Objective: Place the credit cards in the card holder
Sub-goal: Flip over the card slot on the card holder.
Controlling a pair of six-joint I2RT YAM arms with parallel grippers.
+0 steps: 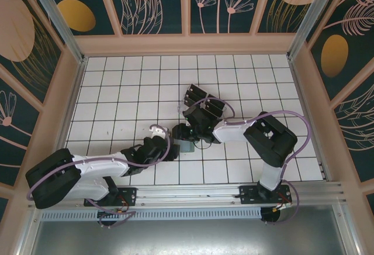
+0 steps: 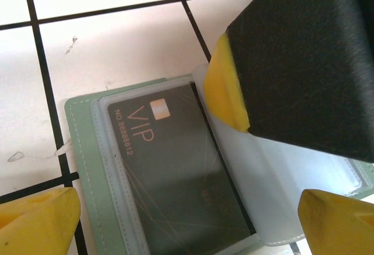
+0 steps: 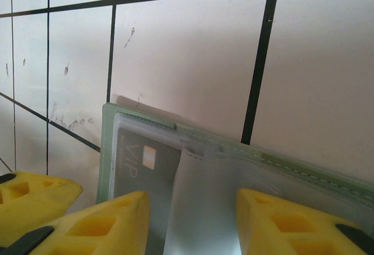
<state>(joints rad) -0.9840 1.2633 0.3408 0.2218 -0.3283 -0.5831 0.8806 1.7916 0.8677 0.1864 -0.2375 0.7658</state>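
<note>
White-tiled desk (image 1: 117, 91) with black grid lines, walled by leaf-print panels. Near the middle of the overhead view, lying open: pale green card holder (image 1: 188, 148), with one credit card (image 2: 175, 179) already tucked under a clear sleeve (image 2: 292, 173), left of centre in the left wrist view.

Probably light, thin and stiff, slick on both faces. Hard to lift off a flat tile, so best pinched across the long edges, or by a short end when sliding into a pocket. Soft sleeves likely to buckle unless pinned down.

Looks matt black with fine scratches, "VIP" and a number in coppery print, small chip patch beside.

Left gripper (image 2: 187, 223) wide apart and empty, hovering over the card. Right gripper (image 3: 193, 220) half apart, fingertips (image 3: 280, 220) resting on the sleeve, clamped on nothing visible.
</note>
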